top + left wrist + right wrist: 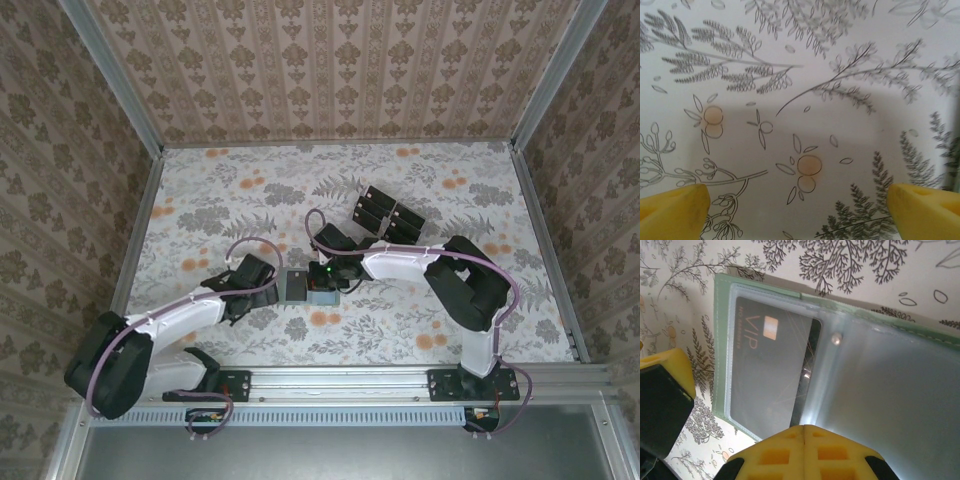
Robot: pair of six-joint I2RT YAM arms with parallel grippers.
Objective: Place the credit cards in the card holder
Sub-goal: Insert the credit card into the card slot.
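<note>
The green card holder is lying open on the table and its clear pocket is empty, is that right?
Not empty. The card holder is lying open on the table, but its clear pocket holds a dark card marked VIP, as the right wrist view shows.

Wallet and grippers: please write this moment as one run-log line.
left gripper: open, over table | right gripper: shut, at wallet edge | wallet: open, one card in sleeve
</note>
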